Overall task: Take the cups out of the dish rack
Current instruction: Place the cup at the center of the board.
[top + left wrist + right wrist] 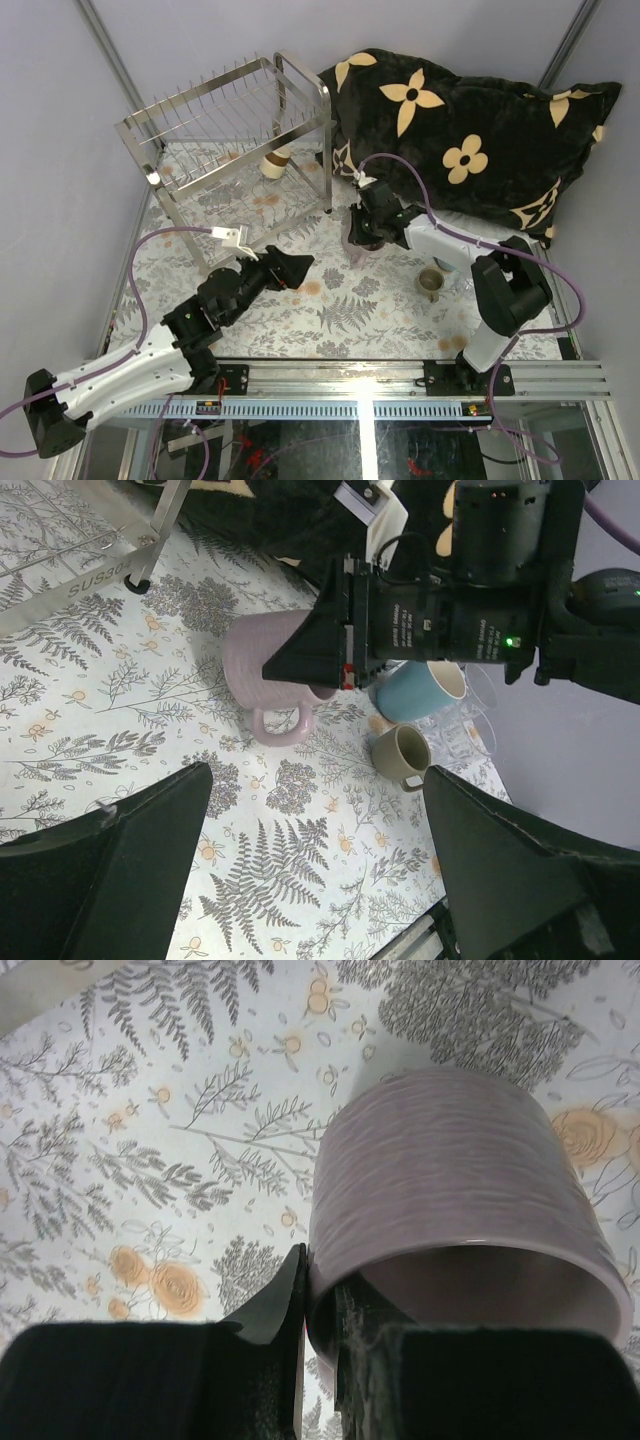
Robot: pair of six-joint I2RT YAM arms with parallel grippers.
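The right tool (pixel 318 1285) is clenched on the rim of the lilac mug (pixel 450 1160), one finger inside and one outside. The mug is tipped well over, on or just above the surface (pixel 330 310), near the blue mug (pixel 420 690) and the small beige cup (pixel 400 755). To finish well, settle the base flat, then let go and lift straight up so the wall is not dragged. The left tool (pixel 285 268) hangs released near the dish rack (pixel 230 130), where a cream-and-brown cup (pixel 274 162) waits
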